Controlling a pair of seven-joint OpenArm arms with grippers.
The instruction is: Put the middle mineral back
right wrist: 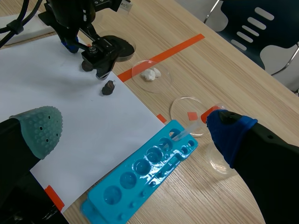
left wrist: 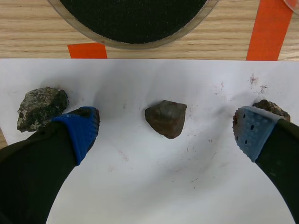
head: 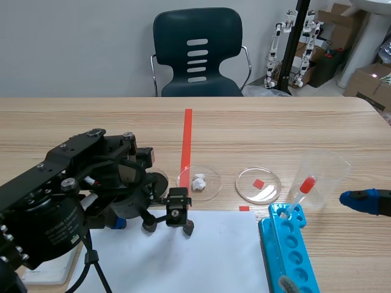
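Note:
Three minerals lie in a row on the white paper [left wrist: 154,186]. The middle mineral [left wrist: 166,118], dark brown, rests on the paper between the fingers of my left gripper [left wrist: 167,129], which is open and touches nothing. A speckled grey mineral [left wrist: 41,108] lies beside the left finger, and a brown one [left wrist: 271,107] peeks from behind the right pad [left wrist: 252,130]. In the scene view the left gripper [head: 149,223] stands low over the paper's far edge, with the middle mineral [head: 148,226] under it. My right gripper [right wrist: 135,130] hangs open and empty near the blue rack; its blue tip [head: 360,201] shows at the right.
A dish of black sand [left wrist: 135,18] sits just ahead of the minerals. Further right stand a dish with white pieces [head: 200,181], a dish with a red square [head: 258,185], a clear beaker [head: 322,176] and a blue tube rack [head: 292,253] holding a red-capped dropper [head: 303,190].

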